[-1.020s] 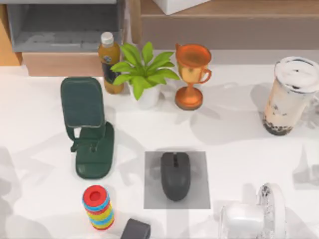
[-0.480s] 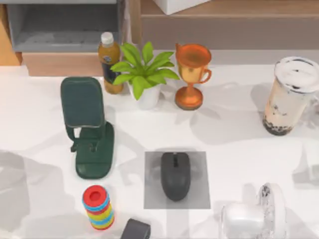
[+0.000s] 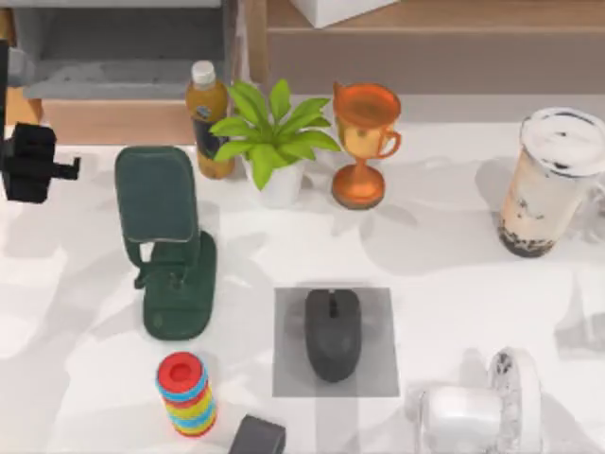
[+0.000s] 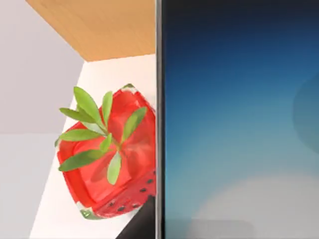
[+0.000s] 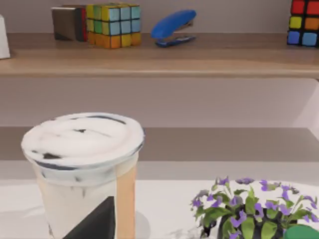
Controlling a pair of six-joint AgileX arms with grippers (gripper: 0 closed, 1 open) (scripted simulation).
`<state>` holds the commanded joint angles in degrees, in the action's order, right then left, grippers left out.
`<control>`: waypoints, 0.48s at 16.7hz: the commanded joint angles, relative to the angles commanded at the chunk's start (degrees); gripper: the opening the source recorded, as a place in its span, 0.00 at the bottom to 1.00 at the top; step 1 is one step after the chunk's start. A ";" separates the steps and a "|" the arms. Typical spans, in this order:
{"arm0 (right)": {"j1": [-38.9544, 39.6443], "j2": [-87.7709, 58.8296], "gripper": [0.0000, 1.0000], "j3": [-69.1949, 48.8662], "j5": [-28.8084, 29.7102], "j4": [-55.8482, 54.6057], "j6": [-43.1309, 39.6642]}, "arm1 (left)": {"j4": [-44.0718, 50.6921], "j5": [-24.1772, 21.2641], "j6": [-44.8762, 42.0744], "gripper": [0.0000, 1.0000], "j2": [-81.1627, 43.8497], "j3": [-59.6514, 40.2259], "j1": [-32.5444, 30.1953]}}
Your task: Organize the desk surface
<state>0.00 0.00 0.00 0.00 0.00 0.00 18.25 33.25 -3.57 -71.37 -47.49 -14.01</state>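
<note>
The white desk surface [image 3: 454,255] carries a dark green phone stand [image 3: 170,246], a black mouse [image 3: 333,333] on a grey mat [image 3: 378,369], a ring-stack toy [image 3: 187,392], an orange bottle [image 3: 208,109], a potted plant [image 3: 274,142], a copper trophy [image 3: 364,142] and a milk tea cup [image 3: 548,180]. My left gripper [image 3: 33,161] hovers at the far left edge, left of the phone stand and apart from it. In the right wrist view a dark wedge of my right gripper [image 5: 94,219] overlaps the milk tea cup [image 5: 84,164].
Wooden shelving [image 3: 425,38] runs along the back. A white fan [image 3: 482,407] lies at the front right, and a dark block [image 3: 257,437] sits at the front edge. The left wrist view has a red strawberry pot [image 4: 109,159] beside a blue screen [image 4: 239,119]. Purple flowers [image 5: 249,209] stand near the cup.
My left gripper has come into the top view at the far left edge, where none showed before. Shadows on the left of the desk shifted. The objects have not moved.
</note>
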 joint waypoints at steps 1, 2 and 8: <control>0.00 0.00 1.00 0.00 0.00 0.00 0.00 | -1.38 1.93 4.93 0.00 2.64 1.00 -5.15; 0.00 0.00 1.00 0.00 0.00 0.00 0.00 | -2.53 3.54 9.54 0.00 5.03 2.06 -10.09; 0.00 0.00 1.00 0.00 0.00 0.00 0.00 | -5.32 7.31 26.77 0.00 11.22 9.28 -30.66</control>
<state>0.00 0.00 0.00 0.00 0.00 0.00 12.93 40.57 23.20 -60.15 -38.21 -44.66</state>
